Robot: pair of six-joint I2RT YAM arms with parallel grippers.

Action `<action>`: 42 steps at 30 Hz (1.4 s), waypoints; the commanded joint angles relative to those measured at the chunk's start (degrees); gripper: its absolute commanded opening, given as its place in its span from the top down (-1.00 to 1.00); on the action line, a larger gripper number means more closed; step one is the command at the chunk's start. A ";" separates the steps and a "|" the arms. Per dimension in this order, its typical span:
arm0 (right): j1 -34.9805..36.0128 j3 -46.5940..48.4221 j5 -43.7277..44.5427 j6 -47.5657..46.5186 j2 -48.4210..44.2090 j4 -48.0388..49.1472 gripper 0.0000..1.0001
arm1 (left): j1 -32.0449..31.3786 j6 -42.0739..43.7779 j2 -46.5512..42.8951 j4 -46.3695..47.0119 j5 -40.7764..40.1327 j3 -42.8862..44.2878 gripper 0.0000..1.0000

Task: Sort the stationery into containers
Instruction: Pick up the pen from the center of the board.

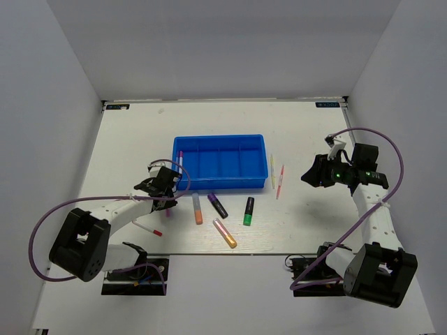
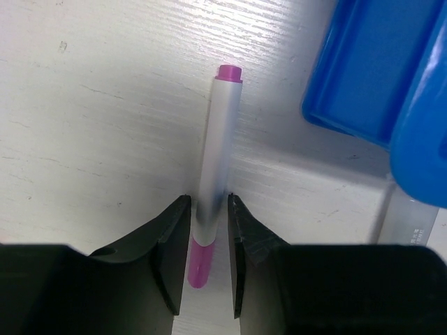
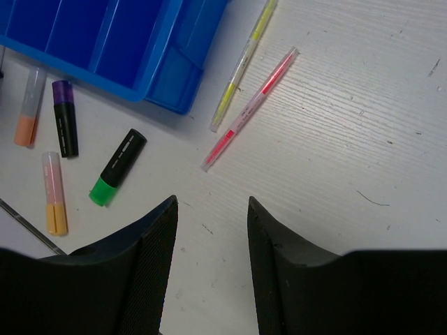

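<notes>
My left gripper (image 1: 164, 185) is closing on a white pen with purple ends (image 2: 218, 153), just left of the blue tray (image 1: 220, 162); the tray's corner shows in the left wrist view (image 2: 363, 77). My right gripper (image 3: 211, 206) is open and empty over bare table, right of the yellow pen (image 3: 241, 66) and the pink pen (image 3: 251, 108). In front of the tray lie the orange (image 1: 198, 208), purple/black (image 1: 217, 205), green/black (image 1: 248, 211) and pink/orange (image 1: 225, 233) highlighters. A white pen with a red cap (image 1: 148, 228) lies by the left arm.
White walls enclose the table on three sides. The arm bases and looping purple cables (image 1: 42, 230) sit at the near edge. The tray's leftmost compartment holds white pens with coloured ends; the others look empty.
</notes>
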 commanded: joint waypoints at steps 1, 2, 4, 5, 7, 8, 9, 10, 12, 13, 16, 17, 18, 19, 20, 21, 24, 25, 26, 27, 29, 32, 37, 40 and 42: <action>-0.60 1.88 -1.60 0.62 -1.18 -0.05 0.04 | 0.25 -0.15 4.61 -7.68 7.20 -6.30 0.25; -0.51 1.79 -1.69 0.71 -1.09 -0.13 0.04 | 0.25 -0.14 4.60 -7.94 6.94 -6.22 0.25; -0.60 1.97 -1.78 0.71 -1.09 -0.13 0.04 | 0.33 0.03 4.60 -9.17 6.24 -6.30 0.28; -0.77 1.88 -1.78 0.71 -1.26 -0.05 0.04 | 0.33 0.21 4.52 -9.52 6.32 -6.39 0.28; -0.77 1.88 -2.13 0.62 -1.18 0.04 0.04 | 0.16 0.38 4.78 -10.05 6.06 -6.48 0.28; -0.77 1.97 -2.04 0.79 -1.18 -0.13 0.04 | 0.07 0.30 4.69 -10.40 5.97 -6.31 0.28; -0.86 1.88 -2.13 0.71 -1.35 -0.13 0.04 | -0.28 0.30 5.13 -11.01 5.71 -6.04 0.28; -0.86 1.97 -2.13 0.80 -1.44 -0.05 0.04 | -0.37 0.38 5.39 -11.45 5.53 -5.87 0.28; -0.86 1.97 -2.30 0.80 -1.53 -0.05 0.04 | -0.72 0.12 6.00 -12.16 5.27 -4.90 0.34; -0.86 1.97 -2.57 0.80 -1.53 -0.13 0.04 | -0.90 0.21 6.10 -12.77 5.26 -4.72 0.38; -1.13 2.06 -2.57 0.62 -1.70 -0.05 0.04 | -0.72 0.21 6.80 -13.21 5.26 -4.11 0.60; -1.13 1.97 -2.57 0.79 -1.71 -0.13 0.04 | -0.81 0.12 7.06 -13.04 5.35 -3.85 0.66; -1.21 1.97 -2.66 0.71 -1.71 -0.13 0.04 | -0.72 0.12 7.06 -13.22 5.35 -3.84 0.70; -1.21 1.88 -2.83 0.71 -1.79 -0.13 0.04 | -0.72 0.03 7.15 -13.39 5.44 -3.76 0.75; -1.39 1.97 -2.83 0.80 -1.71 -0.22 0.04 | -0.81 -0.05 7.24 -13.48 5.44 -3.75 0.80; -1.48 1.88 -2.92 0.88 -1.79 -0.14 0.04 | -0.72 -0.32 7.07 -13.39 5.44 -3.75 0.91; -1.56 1.97 -3.10 0.88 -1.88 -0.14 0.04 | -0.90 -0.49 5.58 -14.45 5.44 -3.41 1.00; -1.57 1.97 -3.18 0.88 -1.97 -0.31 0.04 | -0.98 -0.67 5.05 -15.14 5.09 -3.40 1.00; -1.65 1.97 -3.36 0.71 -1.88 -0.22 0.04 | -1.16 -0.76 3.91 -15.85 4.83 -3.14 1.00; -1.74 1.97 -3.27 0.88 -1.97 -0.31 0.04 | -1.25 -1.11 2.59 -16.46 4.74 -2.53 1.00; -1.74 1.97 -3.62 1.06 -2.06 -0.14 0.04 | -1.60 -1.20 1.18 -19.09 4.04 -1.82 1.00; -1.83 1.97 -3.62 0.97 -1.97 -0.22 0.04 | -2.21 -1.72 -2.95 -21.99 2.81 0.54 1.00; -1.92 2.06 -3.89 1.15 -1.88 -0.13 0.04 | -2.13 -2.08 -9.80 -26.13 2.10 3.97 1.00; -1.92 1.88 -4.06 1.06 -1.88 -0.13 0.04 | -2.22 -1.90 -11.91 -27.28 1.66 5.20 1.00; -1.83 1.97 -4.15 1.15 -1.97 -0.13 0.04 | -2.13 -1.55 -12.44 -27.98 1.57 5.91 1.00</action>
